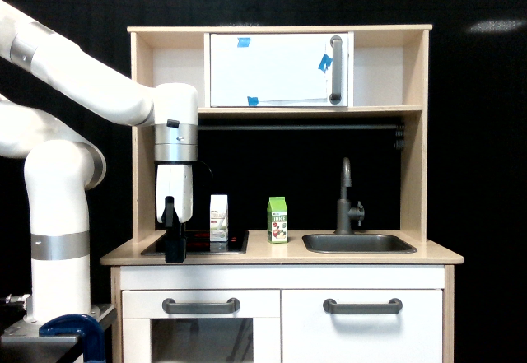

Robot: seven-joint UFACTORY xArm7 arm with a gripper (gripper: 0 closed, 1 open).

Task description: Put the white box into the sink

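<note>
1. The white box (pixel 218 217) stands upright on the black stovetop panel (pixel 216 242), toward its back, with its gabled top up and a dark picture low on its front. Nothing holds it.

2. The tool (pixel 174 252) hangs just beside the box, toward the exterior view's left, with its dark tips down near the stovetop. They look close together and grip nothing, but from this side-on view I cannot tell for sure whether they are apart or closed.

3. The step in hand, as I judge it, is the approach and grasp. The tool should be spread wider than the box, moved across until the box sits squarely between the fingers, then closed on the flat sides below the gable, so the light carton does not tip or slide.

4. The green juice carton (pixel 277 220) stands on the bench (pixel 428 255) between the box and the sink (pixel 358 243). Once gripped, the box should be lifted well clear of it before travelling toward the exterior view's right.

5. The faucet (pixel 346 198) rises at the sink's back edge, so the lowering is best done over the basin's open front part. The shelf unit (pixel 280 71) above limits how high the arm can rise.
</note>
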